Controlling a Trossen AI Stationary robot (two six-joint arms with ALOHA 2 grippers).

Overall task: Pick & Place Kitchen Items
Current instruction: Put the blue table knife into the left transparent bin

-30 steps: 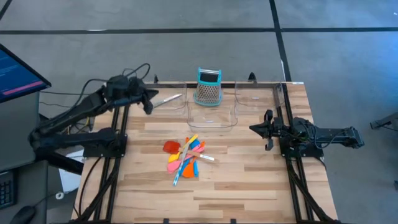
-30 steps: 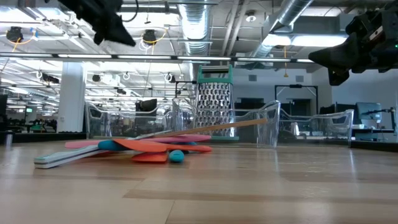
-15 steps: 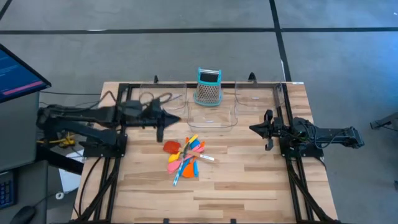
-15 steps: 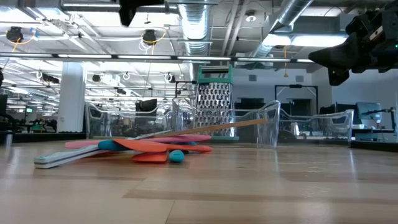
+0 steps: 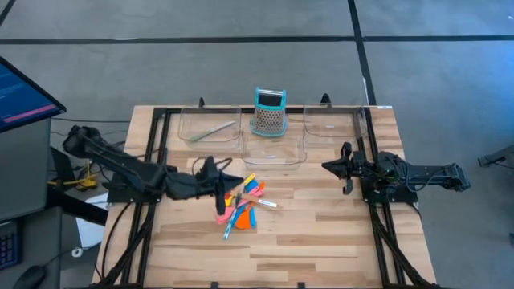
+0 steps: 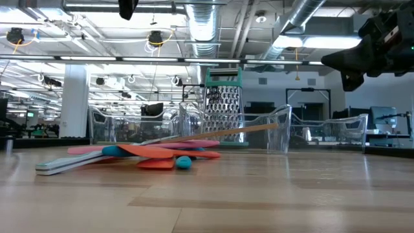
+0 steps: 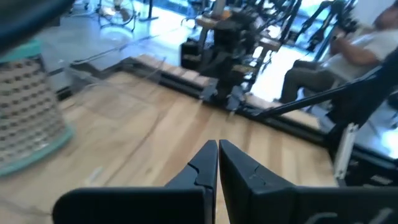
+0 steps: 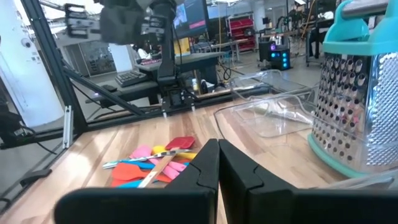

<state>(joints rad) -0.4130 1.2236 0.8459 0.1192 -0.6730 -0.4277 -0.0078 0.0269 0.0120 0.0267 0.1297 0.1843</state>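
Observation:
The kitchen items are a pile of slim plastic spoons and spatulas (image 5: 242,202) in orange, red, pink, blue and yellow, lying crossed on the table's middle; the pile also shows in the low view (image 6: 149,154) and the right wrist view (image 8: 158,163). Silvery tongs (image 5: 215,128) lie in the far-left clear tray (image 5: 193,135). My left gripper (image 5: 225,185) is shut and empty, high over the pile's left side; its fingers show closed in the left wrist view (image 7: 217,146). My right gripper (image 5: 331,166) is shut and empty, raised at the right (image 8: 217,144).
A teal-topped metal grater (image 5: 270,111) stands at the far middle. A clear tray (image 5: 275,152) lies in front of it and another (image 5: 331,122) at the far right. Bare wood lies near the front edge. A seated person (image 7: 348,56) shows beyond the table.
My left gripper has swung from beside the far-left tray toward the table's near edge and a little right, ending over the left side of the utensil pile. The tongs have stayed in the tray. The pile has not moved.

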